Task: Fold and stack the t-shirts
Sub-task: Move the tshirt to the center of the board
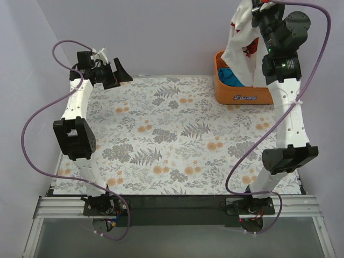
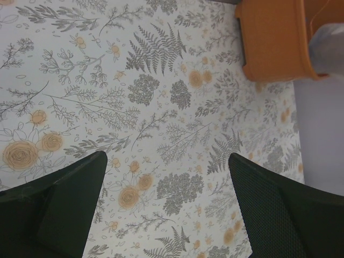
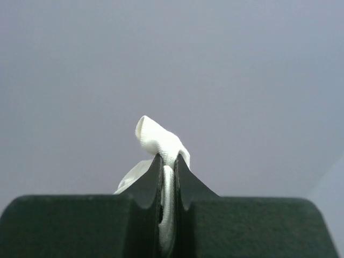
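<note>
Overhead, two t-shirts show: one white t-shirt (image 1: 239,48), red-marked, hanging over the single orange basket (image 1: 242,98) from the right tool (image 3: 167,161) (clamped tight on a fold of it), and one teal-blue t-shirt (image 1: 231,76) inside that basket. Basket lettering is too small to read. The left tool (image 2: 166,158) gapes wide, empty, above the floral-print worktop (image 1: 161,129) — pale walls (image 1: 161,32) around.

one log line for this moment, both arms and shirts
right end effector shut on white t-shirt hanging over orange basket | left end effector open over table | teal t-shirt in basket | stack not started
</note>
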Motion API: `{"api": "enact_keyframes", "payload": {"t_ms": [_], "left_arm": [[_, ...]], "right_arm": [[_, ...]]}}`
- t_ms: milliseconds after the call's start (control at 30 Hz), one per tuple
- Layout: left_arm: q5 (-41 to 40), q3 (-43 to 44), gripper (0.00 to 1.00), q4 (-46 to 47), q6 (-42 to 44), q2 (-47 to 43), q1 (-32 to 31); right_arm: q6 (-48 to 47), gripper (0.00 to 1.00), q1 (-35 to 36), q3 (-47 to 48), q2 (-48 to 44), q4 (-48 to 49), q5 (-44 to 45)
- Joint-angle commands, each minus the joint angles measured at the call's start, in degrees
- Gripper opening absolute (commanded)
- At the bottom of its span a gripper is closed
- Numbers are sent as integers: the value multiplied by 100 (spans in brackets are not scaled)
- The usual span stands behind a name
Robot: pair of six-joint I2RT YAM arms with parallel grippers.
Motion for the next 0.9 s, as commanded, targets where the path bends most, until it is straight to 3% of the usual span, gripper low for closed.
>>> {"api": "enact_keyframes", "payload": {"t_ms": [0, 167, 367, 400, 433, 467, 600, 767, 867], "left_arm": [[675, -208, 96, 577, -592, -718, 245], [623, -498, 96, 735, -575, -1078, 341], [1159, -516, 96, 341, -76, -1342, 693], [1177, -464, 96, 174, 100, -1351, 737], [1229, -437, 96, -219, 615, -1360, 737], [1282, -437, 96, -423, 951, -1421, 728], [967, -1076, 96, -1153, 2349, -1754, 632], [992, -1983, 96, -1242, 3080, -1993, 553], [896, -2089, 96, -1181, 3090, -1783, 71]], "right_arm": [[-561, 1, 500, 28, -443, 1209, -72], [-851, 1, 1203, -260, -811, 1368, -239], [-335, 3, 1924, -2499, -1804, 1220, -344], [-194, 32, 1933, -2860, -1988, 1115, -771], [-253, 50, 1934, -3760, -2408, 896, -976], [-419, 98, 1934, -4247, -2638, 789, -1134], [-562, 98, 1925, -6043, -3466, 122, 371], [-413, 98, 1881, -6580, -3748, -811, 130], [-308, 98, 1846, -6616, -3564, -838, 383]]}}
